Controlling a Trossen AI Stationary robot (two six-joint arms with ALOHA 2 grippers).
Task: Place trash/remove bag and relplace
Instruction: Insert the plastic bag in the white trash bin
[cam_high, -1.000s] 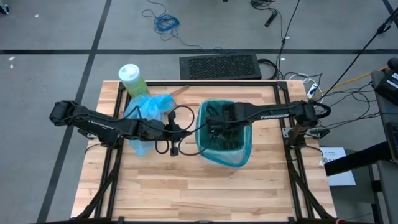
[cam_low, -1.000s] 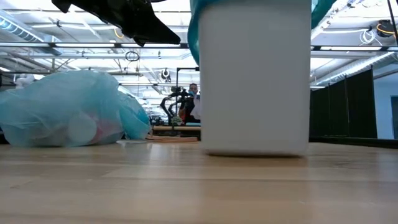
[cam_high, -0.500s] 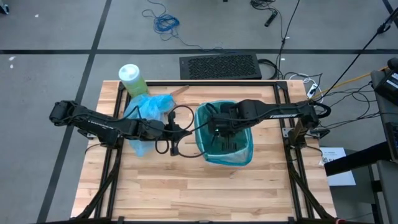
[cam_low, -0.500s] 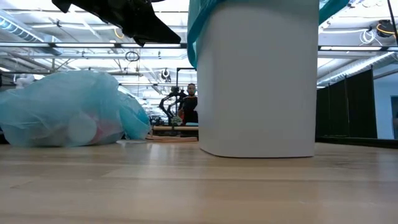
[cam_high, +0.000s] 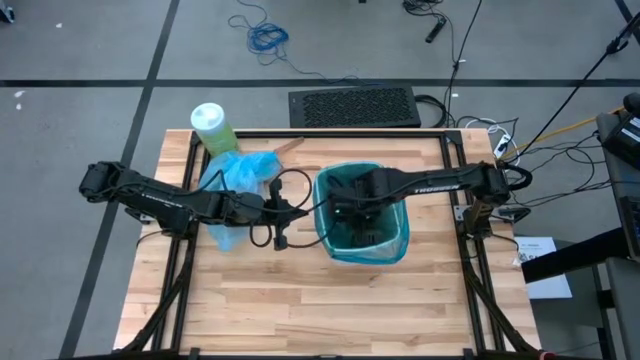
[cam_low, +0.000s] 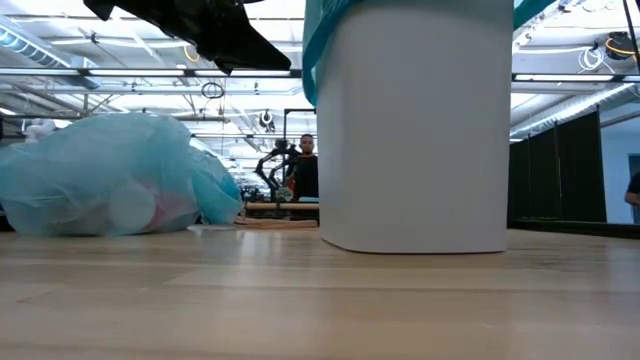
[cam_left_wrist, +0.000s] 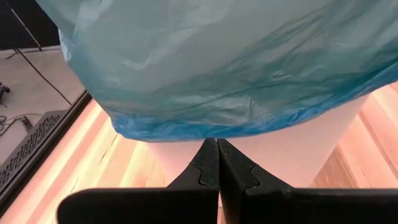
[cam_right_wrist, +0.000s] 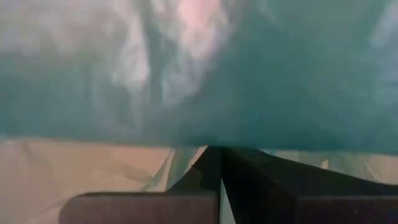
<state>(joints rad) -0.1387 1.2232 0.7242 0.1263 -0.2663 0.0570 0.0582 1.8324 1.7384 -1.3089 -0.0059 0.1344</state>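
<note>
Reaching inside bin (cam_high: 398, 243), right gripper (cam_right_wrist: 219, 163) pinched shut against teal liner (cam_high: 345, 181); could drag liner off rim. Left gripper (cam_left_wrist: 217, 163) shut, empty, beside bin. Full blue bag (cam_low: 105, 175) well left of bin.

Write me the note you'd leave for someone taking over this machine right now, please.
Left gripper: shut, empty, waiting beside the wastebasket.
Right gripper: shut, down inside the wastebasket, against the teal liner.
Filled blue bag: out, lying on the table by the green bottle.
Done: old bag removed, new liner draped over the rim.
Left: probably finish seating the liner, withdraw the right arm.
</note>
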